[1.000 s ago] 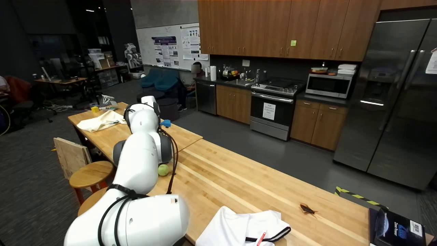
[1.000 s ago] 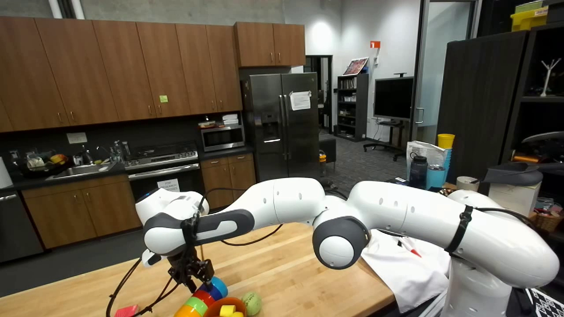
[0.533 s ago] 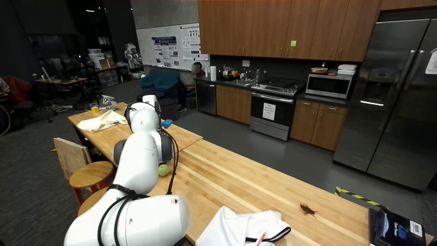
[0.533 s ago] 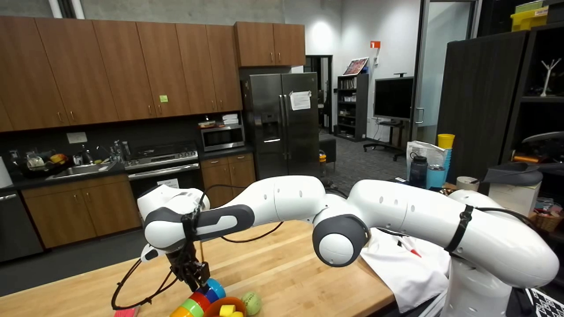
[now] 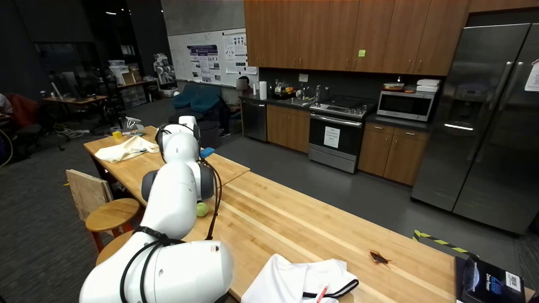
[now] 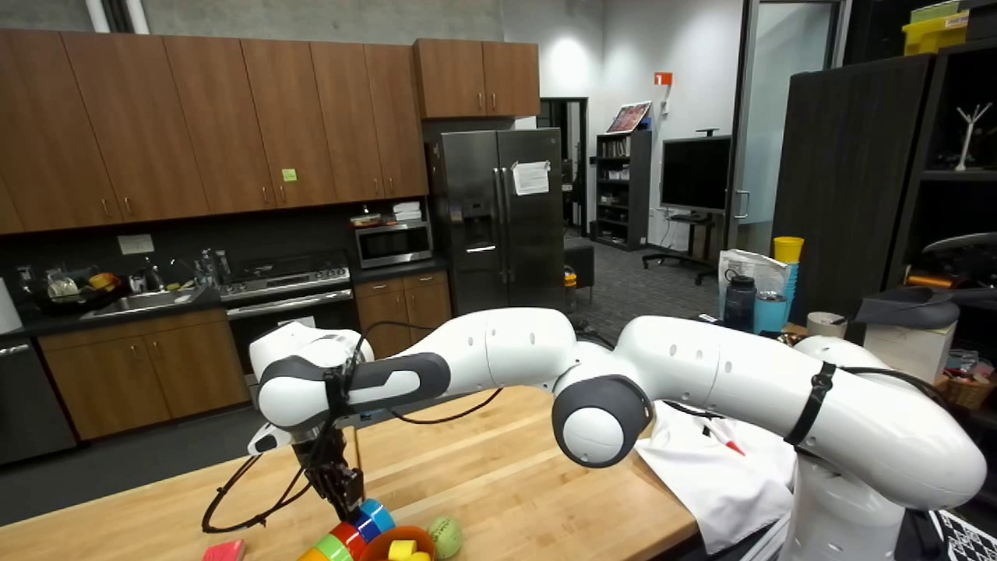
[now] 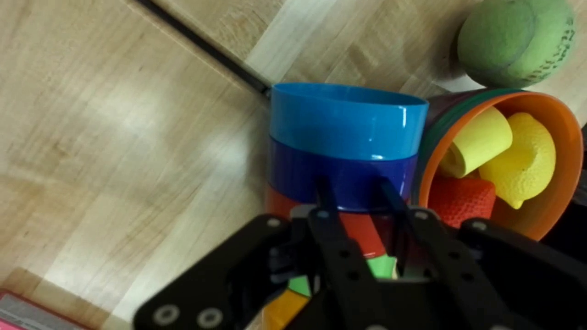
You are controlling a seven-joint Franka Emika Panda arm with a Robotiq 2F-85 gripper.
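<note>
Orange cup [image 7: 562,188], tennis ball [image 7: 516,43] near stacked cups [image 7: 339,133]; gripper [image 7: 354,185] above, jaws slightly parted.

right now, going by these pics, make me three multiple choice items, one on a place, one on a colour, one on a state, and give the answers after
1. Where is the green ball?
A. Inside the microwave
B. Beside the orange cup
C. On a stool

2. Which colour comes between the light blue cup and the red cup?
A. Dark blue
B. White
C. Pink

3. How does the gripper stand?
A. Fully shut
B. Clamped on the green ball
C. Partly open

Answers:
1. B: the wrist view shows the ball close by the cup's rim.
2. A: a dark blue cup sits between those two in the wrist view.
3. C: there is a gap between its fingers, and cups show through it.
</note>
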